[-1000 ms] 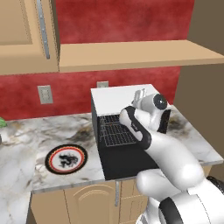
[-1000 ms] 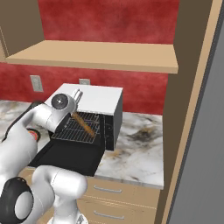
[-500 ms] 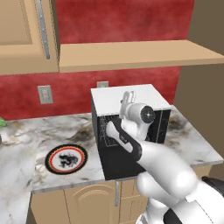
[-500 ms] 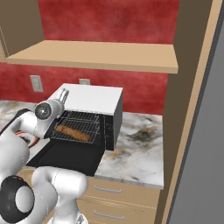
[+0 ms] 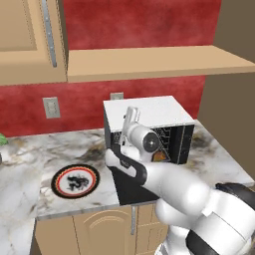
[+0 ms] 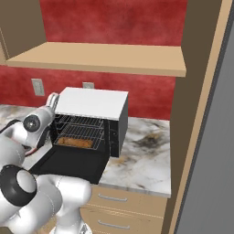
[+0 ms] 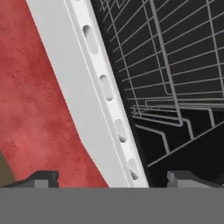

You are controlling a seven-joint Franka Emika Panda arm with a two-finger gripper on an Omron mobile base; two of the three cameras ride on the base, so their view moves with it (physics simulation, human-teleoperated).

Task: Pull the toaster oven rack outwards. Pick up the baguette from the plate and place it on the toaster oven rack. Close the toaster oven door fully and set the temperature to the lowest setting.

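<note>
The toaster oven [image 6: 93, 102] stands on the counter with its door [image 6: 68, 163] folded down flat. The baguette [image 6: 75, 142] lies along the rack [image 6: 84, 130] inside the cavity. My gripper [image 6: 52, 99] is open and empty, raised beside the oven's upper left front corner. In the hand view the gripper [image 7: 113, 179] looks past the oven's white slotted edge [image 7: 98, 87] at the rack [image 7: 175, 65] wires. The plate [image 5: 56, 182] sits bare on the counter left of the oven. In the left base view my arm covers much of the oven front [image 5: 149, 110].
A wooden shelf [image 5: 149, 62] hangs above the oven, with a wall cabinet [image 5: 25, 40] to its left. A tall cabinet side [image 6: 201, 114] closes the right end. Bare marble counter [image 6: 146, 151] lies right of the oven. A wall outlet [image 5: 51, 107] sits behind the plate.
The baguette, tilted in front of the oven mouth a second ago, now lies flat on the rack. My gripper has drawn back left to the oven's corner.
</note>
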